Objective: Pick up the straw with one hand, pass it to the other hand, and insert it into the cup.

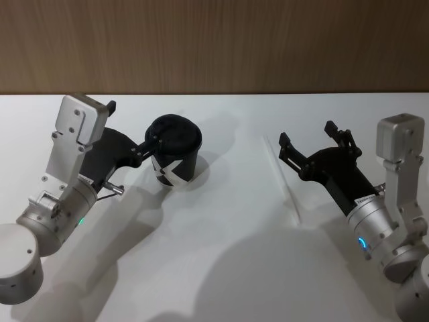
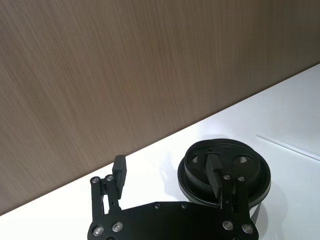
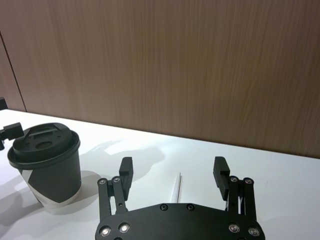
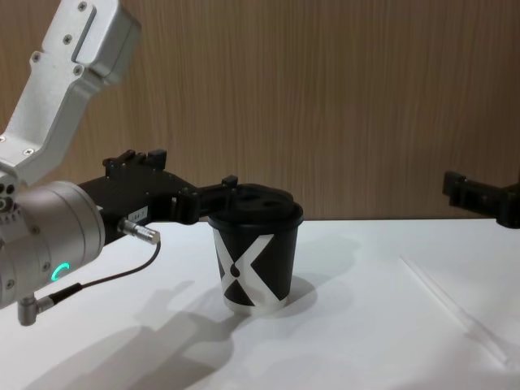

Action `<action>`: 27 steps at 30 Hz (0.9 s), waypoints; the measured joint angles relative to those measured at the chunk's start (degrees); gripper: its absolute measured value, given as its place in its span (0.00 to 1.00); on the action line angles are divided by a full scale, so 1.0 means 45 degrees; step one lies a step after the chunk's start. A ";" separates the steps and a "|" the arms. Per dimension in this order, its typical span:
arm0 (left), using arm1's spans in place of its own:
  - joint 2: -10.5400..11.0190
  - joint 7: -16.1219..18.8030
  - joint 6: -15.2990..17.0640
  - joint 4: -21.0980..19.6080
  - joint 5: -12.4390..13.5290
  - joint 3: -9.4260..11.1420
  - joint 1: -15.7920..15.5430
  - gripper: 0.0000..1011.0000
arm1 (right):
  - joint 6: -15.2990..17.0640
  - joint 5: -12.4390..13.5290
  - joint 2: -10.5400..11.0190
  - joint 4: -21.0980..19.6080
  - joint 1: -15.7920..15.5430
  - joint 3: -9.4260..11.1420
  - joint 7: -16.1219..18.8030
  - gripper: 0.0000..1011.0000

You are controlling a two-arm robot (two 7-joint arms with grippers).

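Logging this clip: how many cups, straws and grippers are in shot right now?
cup: 1
straw: 1
grippers: 2, the left gripper and the right gripper, both open
Total: 4

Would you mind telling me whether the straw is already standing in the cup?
No, the straw lies flat on the table near the right gripper, apart from the lidded cup.
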 joint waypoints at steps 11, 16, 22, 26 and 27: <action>0.0000 0.0000 0.0000 -0.0001 0.0000 0.0000 0.0001 0.99 | 0.0039 -0.0030 -0.0013 -0.0002 0.0018 0.0003 0.0000 0.99; 0.0000 0.0000 0.0000 0.0000 0.0000 0.0000 0.0000 0.99 | 0.0332 -0.0156 -0.0006 -0.0060 0.0090 -0.0014 -0.0033 0.99; -0.0001 0.0000 0.0000 0.0000 0.0000 -0.0001 0.0000 0.99 | 0.0937 -0.0309 0.0046 -0.0170 0.0170 -0.0050 -0.0117 0.99; 0.0000 0.0000 0.0000 0.0000 0.0001 0.0000 0.0000 0.99 | 0.1520 -0.0406 0.0091 -0.0242 0.0222 -0.0087 -0.0176 0.99; 0.0000 0.0000 0.0000 -0.0001 0.0000 -0.0001 0.0000 0.99 | 0.1751 -0.0441 0.0112 -0.0270 0.0251 -0.0102 -0.0193 0.99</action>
